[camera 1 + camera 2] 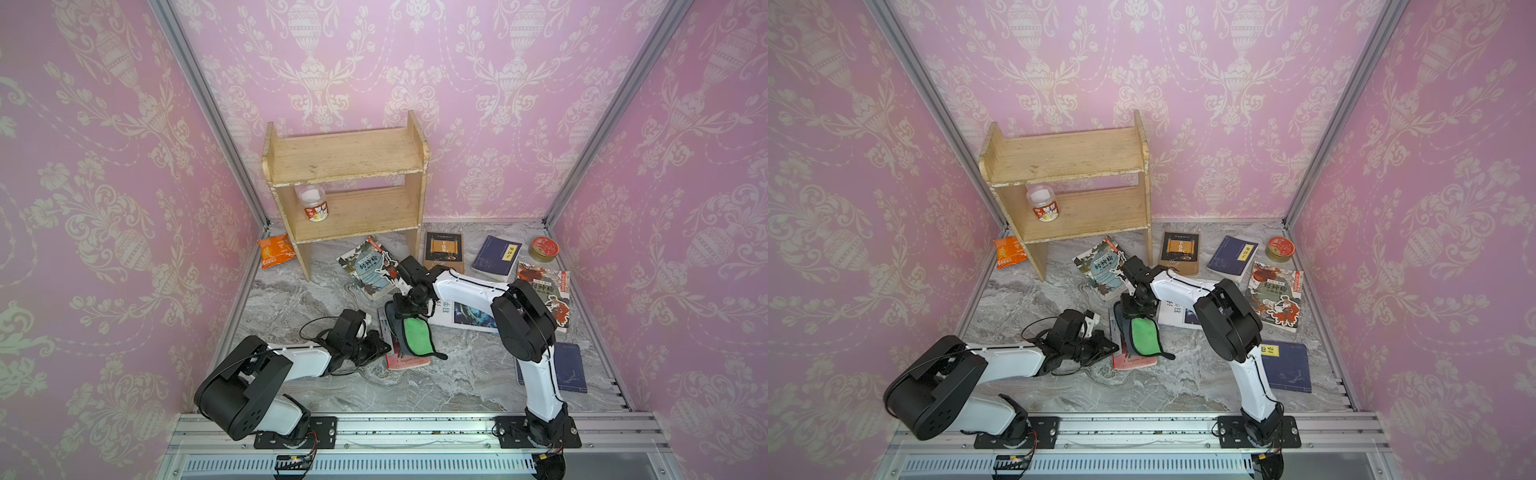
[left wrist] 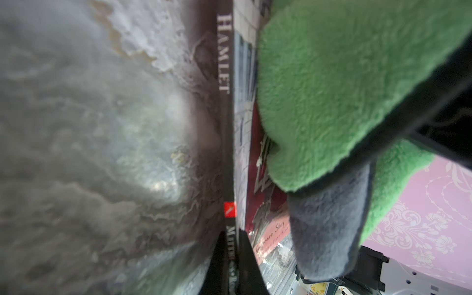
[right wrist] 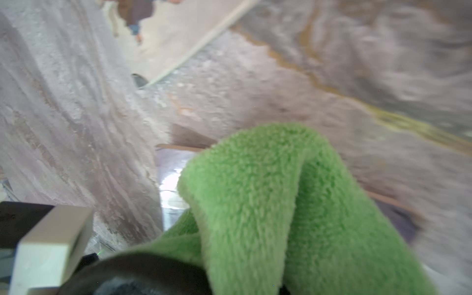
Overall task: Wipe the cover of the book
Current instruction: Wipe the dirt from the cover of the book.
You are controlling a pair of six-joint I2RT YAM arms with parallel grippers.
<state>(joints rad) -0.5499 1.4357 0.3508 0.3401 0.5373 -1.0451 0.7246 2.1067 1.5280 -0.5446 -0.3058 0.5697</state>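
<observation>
A grey marbled table (image 1: 436,386) sits inside pink patterned walls, with a small wooden shelf (image 1: 345,166) standing at the back.

The book (image 1: 409,362), a dark paperback with "HAMLET" printed on its spine (image 2: 224,76), lies on the table well in front of the shelf, between the two robot arms. Most of its cover is hidden under a cloth (image 1: 415,334) that is green on one face and grey on the other. Only the book's near end and its spine edge show in both top views (image 1: 1136,362).

The left fingers (image 1: 385,344) are closed tightly on the spine edge of the book. The left wrist view shows them pinching it from both sides (image 2: 229,268).

The right fingers (image 1: 405,316) reach down from above and are clamped shut on the top of the cloth. The cloth hangs from them and drapes onto the cover (image 1: 1144,334). The right wrist view shows folded green fabric (image 3: 281,204).

A jar (image 1: 313,203) stands on the shelf's lower board. An orange packet (image 1: 275,250) lies beside the shelf's left leg. Other books (image 1: 368,266) lie scattered in front of the shelf and to its right, and a red tin (image 1: 545,248) sits further to its right.
</observation>
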